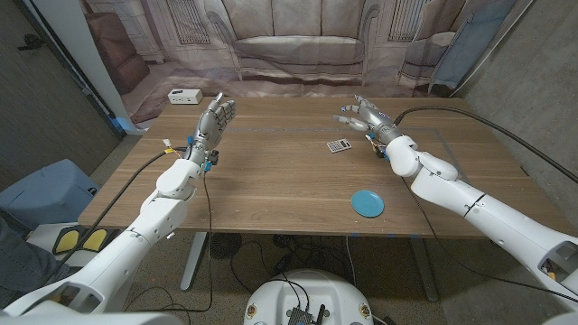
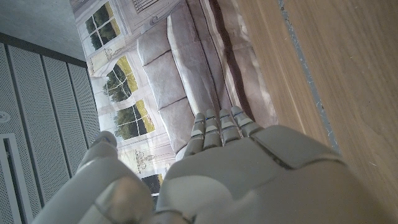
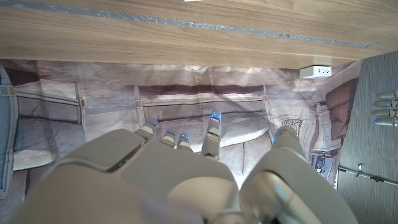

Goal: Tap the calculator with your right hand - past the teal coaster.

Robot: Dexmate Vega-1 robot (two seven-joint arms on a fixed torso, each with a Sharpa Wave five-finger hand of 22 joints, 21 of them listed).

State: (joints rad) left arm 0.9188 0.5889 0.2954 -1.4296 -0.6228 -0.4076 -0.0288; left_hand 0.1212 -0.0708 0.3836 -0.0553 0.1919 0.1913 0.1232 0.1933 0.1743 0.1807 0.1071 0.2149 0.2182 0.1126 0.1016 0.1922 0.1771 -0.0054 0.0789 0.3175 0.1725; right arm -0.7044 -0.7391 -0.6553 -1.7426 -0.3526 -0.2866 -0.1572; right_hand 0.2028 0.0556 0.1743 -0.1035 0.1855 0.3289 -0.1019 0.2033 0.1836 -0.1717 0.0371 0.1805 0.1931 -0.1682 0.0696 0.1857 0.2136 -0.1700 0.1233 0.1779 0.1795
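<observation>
The calculator lies on the wooden table, beyond the teal coaster. The right hand hovers just past it, fingers spread and holding nothing; the left hand is likewise open, well apart

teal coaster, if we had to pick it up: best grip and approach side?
The teal coaster is a thin disc lying flat near the table's front edge. Probably pinch its rim, coming from above with the right hand, which is on that side, or slide it over the front edge first.
</observation>
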